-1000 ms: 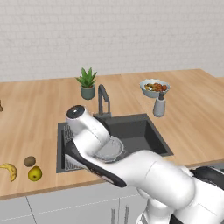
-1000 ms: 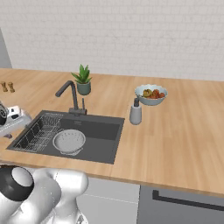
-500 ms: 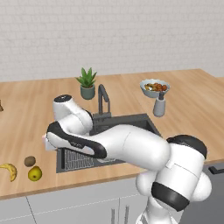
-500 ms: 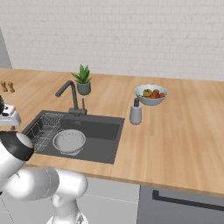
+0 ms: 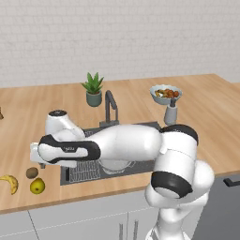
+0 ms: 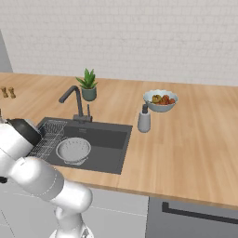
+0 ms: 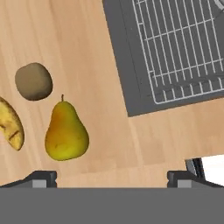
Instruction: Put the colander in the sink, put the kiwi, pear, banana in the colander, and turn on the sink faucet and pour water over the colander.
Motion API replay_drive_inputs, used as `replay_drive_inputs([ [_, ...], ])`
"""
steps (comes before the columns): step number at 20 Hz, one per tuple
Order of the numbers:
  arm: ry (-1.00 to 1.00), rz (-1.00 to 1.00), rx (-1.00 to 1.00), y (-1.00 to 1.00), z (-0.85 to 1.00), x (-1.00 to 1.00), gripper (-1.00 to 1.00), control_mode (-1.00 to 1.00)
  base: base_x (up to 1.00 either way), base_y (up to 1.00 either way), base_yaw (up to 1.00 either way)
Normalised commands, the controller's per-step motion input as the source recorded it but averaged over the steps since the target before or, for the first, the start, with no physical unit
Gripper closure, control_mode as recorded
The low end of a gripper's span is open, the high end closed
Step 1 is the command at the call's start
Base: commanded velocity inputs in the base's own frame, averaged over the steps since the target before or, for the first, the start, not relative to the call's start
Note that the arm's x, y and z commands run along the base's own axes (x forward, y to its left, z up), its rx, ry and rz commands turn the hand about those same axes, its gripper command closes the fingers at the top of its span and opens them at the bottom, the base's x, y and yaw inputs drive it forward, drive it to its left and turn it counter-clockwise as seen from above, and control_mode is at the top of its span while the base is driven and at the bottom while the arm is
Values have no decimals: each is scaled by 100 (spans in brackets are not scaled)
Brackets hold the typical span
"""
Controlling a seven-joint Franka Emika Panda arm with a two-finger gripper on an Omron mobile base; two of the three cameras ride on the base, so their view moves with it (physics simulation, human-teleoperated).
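Hand view — pincer (image 7: pixel 112 177) spread wide, empty, above pear (image 7: pixel 65 133) beside kiwi (image 7: pixel 33 81).

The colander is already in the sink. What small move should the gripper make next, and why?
Probably shift toward the pear and descend on it. The gripper is open and holds nothing, the colander sits in the sink, and the pear, kiwi and banana still lie on the counter beside it.

There is no text that can be read. The dark band on the arm (image 5: pixel 70 149) carries small pale marks, too blurred to read.
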Motion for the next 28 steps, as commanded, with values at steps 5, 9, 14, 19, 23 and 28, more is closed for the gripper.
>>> replay_drive_inputs([
  [5, 0, -46, 0, 56, -25, 3, -100, -100, 0, 0, 0],
  [9, 6, -43, 0, 37, -5, 15, -100, -100, 0, 0, 0],
  [14, 10, -25, 0, 29, -11, 15, -100, -100, 0, 0, 0],
  [19, 7, -1, 0, 3, -21, 3, -100, -100, 0, 0, 0],
  [23, 3, 10, 0, 0, -9, 0, -100, -100, 0, 0, 0],
  [28, 0, 22, 0, -2, -10, -16, -100, -100, 0, 0, 0],
])
